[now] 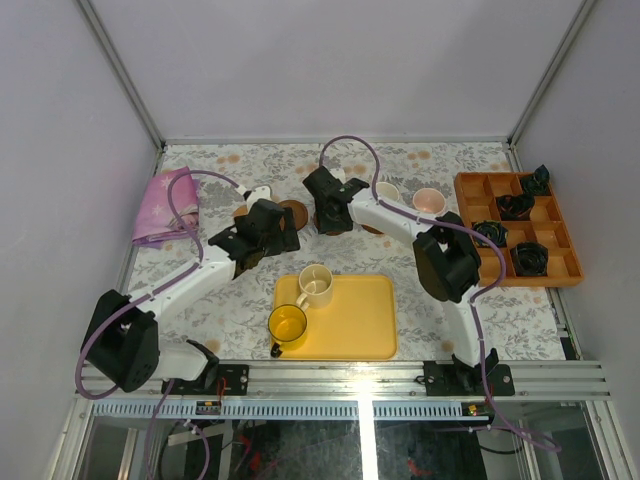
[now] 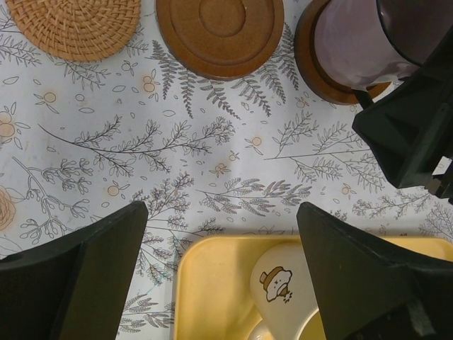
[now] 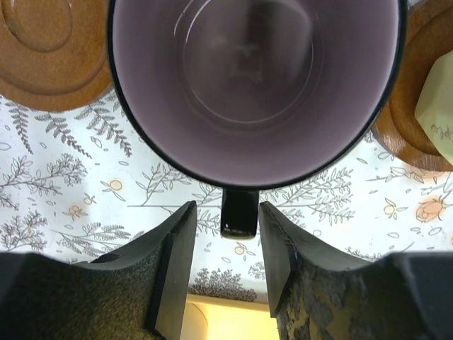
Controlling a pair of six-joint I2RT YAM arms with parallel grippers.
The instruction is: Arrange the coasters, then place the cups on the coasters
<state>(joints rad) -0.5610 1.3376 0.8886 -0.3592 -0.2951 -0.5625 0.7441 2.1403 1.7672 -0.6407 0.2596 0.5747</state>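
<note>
A purple-grey cup [image 3: 255, 78] stands on a dark wooden coaster [image 2: 311, 64]. Its black handle [image 3: 239, 211] sits between the jaws of my right gripper [image 3: 226, 219], which is open with a gap on each side of the handle. To its left lie a bare brown coaster [image 2: 219, 32] and a woven coaster [image 2: 74, 25]. A pale cup [image 3: 435, 106] rests on another coaster [image 3: 407, 120] on the right. My left gripper [image 2: 223, 273] is open and empty above the cloth between the coasters and the yellow tray [image 2: 212, 297]. On that tray stand a cream cup [image 1: 315, 285] and a yellow cup [image 1: 287, 323]. A pink cup [image 1: 428, 200] stands further right.
An orange compartment box [image 1: 470, 185] with small black objects stands at the right edge. A pink cloth [image 1: 165, 205] lies at the back left. Both wrists hang close together over the row of coasters, with the right gripper [image 2: 410, 127] just beside the left one.
</note>
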